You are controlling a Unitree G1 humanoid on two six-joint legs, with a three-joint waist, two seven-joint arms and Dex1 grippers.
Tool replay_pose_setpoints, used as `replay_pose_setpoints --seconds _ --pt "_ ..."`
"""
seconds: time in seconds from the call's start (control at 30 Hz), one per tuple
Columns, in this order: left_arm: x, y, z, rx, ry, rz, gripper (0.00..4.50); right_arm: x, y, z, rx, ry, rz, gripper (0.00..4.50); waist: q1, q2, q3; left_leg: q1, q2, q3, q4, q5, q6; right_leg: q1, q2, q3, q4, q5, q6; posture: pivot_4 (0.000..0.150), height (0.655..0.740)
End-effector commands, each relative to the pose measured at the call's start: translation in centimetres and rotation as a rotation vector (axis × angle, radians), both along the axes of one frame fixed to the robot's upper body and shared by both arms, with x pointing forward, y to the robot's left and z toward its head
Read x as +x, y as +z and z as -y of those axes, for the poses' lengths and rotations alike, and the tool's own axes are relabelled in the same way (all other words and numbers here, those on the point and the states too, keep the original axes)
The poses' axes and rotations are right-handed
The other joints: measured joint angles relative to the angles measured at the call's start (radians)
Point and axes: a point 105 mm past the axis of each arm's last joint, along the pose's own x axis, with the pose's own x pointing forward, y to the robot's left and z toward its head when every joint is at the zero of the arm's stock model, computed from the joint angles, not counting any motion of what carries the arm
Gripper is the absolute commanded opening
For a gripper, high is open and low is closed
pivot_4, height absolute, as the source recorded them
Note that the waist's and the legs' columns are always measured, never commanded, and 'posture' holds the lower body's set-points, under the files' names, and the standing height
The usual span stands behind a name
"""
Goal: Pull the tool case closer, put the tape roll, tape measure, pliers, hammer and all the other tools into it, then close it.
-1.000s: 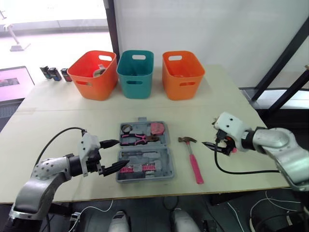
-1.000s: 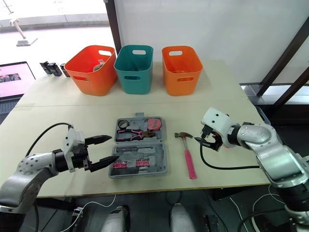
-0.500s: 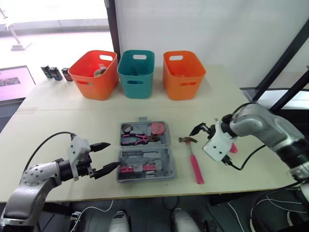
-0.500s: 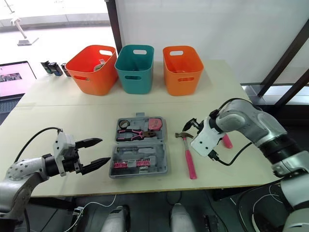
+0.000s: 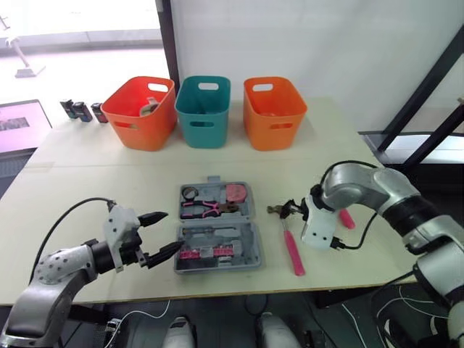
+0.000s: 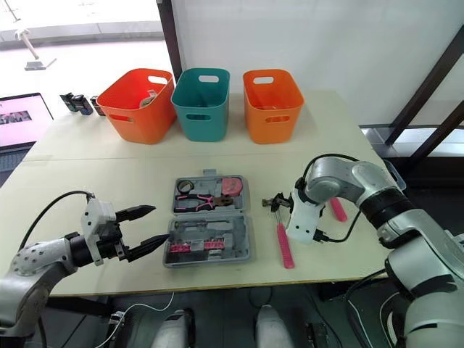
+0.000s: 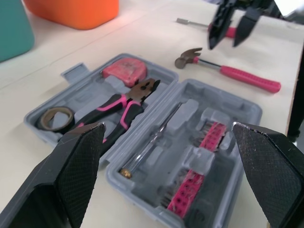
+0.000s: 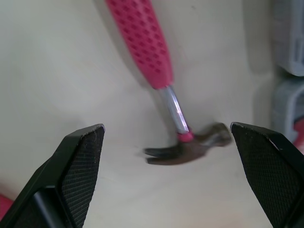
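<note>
The grey tool case (image 5: 217, 243) lies open at the table's front middle. Its far half holds the tape roll (image 5: 190, 192), pink-handled pliers (image 5: 205, 209) and red tape measure (image 5: 235, 193); the near half holds a screwdriver and pink bits. The pink-handled hammer (image 5: 292, 243) lies on the table just right of the case. My right gripper (image 5: 288, 210) hangs open over the hammer's head (image 8: 187, 151), one finger on each side. My left gripper (image 5: 161, 233) is open just left of the case, holding nothing. A pink-handled screwdriver (image 5: 346, 218) lies behind the right arm.
Three bins stand in a row at the back: orange (image 5: 141, 116), teal (image 5: 204, 112), orange (image 5: 274, 114). Small dark items (image 5: 81, 110) sit at the back left beside a laptop (image 5: 22, 125). The table's front edge runs close below the case.
My right arm has swung in and turned, bringing its gripper from beside the hammer to over the hammer's head. My left gripper has drawn back slightly from the case's left edge.
</note>
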Motion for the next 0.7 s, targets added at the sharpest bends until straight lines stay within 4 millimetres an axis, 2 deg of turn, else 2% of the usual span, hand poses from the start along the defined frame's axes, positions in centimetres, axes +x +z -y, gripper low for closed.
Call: replay_pose_setpoints --seconds 0.03,0.1,0.2,0.4,0.63,0.7 --pt "-0.6 1.0 0.9 -0.008 -0.042 0.016 4.50 1.1 0.8 -0.3 -0.036 0.024 0.050 4.47 0.001 0.000 0.000 0.000 0.000 0.000 0.000 0.000 0.000 0.000 0.000 0.000 0.001 0.000 0.000 0.150 0.7400" --pt "-0.7 1.0 1.1 -0.007 -0.050 0.011 4.50 1.5 0.8 -0.4 -0.064 0.038 0.065 4.47 0.003 0.000 0.000 0.000 0.000 0.000 0.000 0.000 0.000 0.000 0.000 0.000 0.001 -0.001 0.001 0.150 0.7400" --pt "-0.5 1.1 1.3 -0.011 -0.048 0.013 4.50 1.7 -0.4 -0.7 -0.146 0.082 0.061 4.47 0.002 0.000 0.000 0.001 0.000 0.000 0.000 0.000 0.000 0.001 0.000 0.000 0.001 -0.001 0.001 0.150 0.7400" --pt "-0.2 1.0 1.5 -0.025 -0.043 0.015 4.50 2.2 -2.0 -1.9 -0.193 0.109 0.054 4.47 -0.001 0.000 0.000 0.002 0.000 0.000 0.000 0.000 0.000 0.002 0.000 0.000 0.003 -0.001 0.001 0.150 0.7400" --pt "-0.2 0.8 1.3 -0.031 -0.034 0.019 4.50 2.2 -3.6 -2.0 -0.224 0.106 0.030 4.47 0.000 0.000 0.000 0.007 0.000 0.000 0.000 0.000 0.000 0.006 0.000 0.000 0.003 -0.001 0.001 0.150 0.7400" --pt "-0.3 0.7 1.2 -0.031 -0.031 0.019 4.50 2.1 -4.1 -2.0 -0.222 0.110 0.018 3.92 -0.001 0.000 0.000 0.011 0.000 0.000 -0.001 0.000 0.000 0.009 0.000 0.000 0.003 -0.001 0.001 0.150 0.7400"
